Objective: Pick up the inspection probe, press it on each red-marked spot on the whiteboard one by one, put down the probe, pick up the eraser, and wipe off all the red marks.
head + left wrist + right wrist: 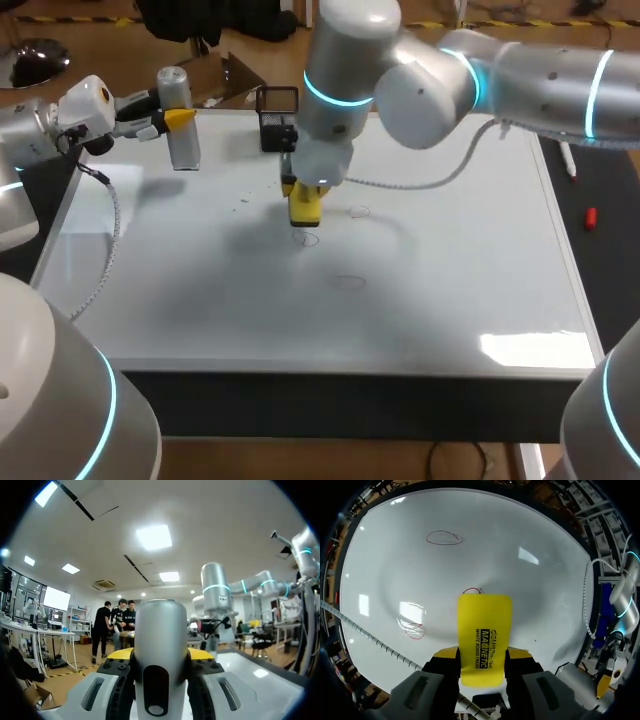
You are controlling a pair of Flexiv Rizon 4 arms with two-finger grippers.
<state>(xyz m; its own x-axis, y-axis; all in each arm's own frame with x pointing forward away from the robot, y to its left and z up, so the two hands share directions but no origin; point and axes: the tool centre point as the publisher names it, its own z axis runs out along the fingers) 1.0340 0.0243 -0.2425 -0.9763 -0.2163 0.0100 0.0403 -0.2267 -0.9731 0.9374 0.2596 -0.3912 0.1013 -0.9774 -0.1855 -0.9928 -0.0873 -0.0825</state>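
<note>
Whiteboard point(450, 300) covers the table top and carries three red marks point(444, 538), thin rings, all intact as far as I can see; no wiping is evident.

Eraser point(484, 637): yellow, clamped flat between both fingers of my right gripper point(303, 198) over the middle of the board; its leading edge lies at the nearest ring; a second ring sits beside the gripper, the third well ahead; whether the pad touches the surface I cannot tell.

Inspection probe point(180, 125): a silver cylinder, upright in my left gripper point(160, 655), fingers closed on it from two sides, at the board's far left corner; whether its base rests on the board I cannot tell.

Status, as a judgement: pressing stage finished; probe not put down, though the eraser is already in hand; remaining: wipe three rings, release the probe.

Surroundings: a black stand point(277, 118) at the far edge, just beyond the right gripper; a grey cable point(420, 180) loops over the board from the right arm, near one ring, and could drag across a stroke; a red marker point(590, 217) and a white pen point(568, 160) lie on the dark strip beside the board, well apart from the work; nothing lies between eraser and rings.
</note>
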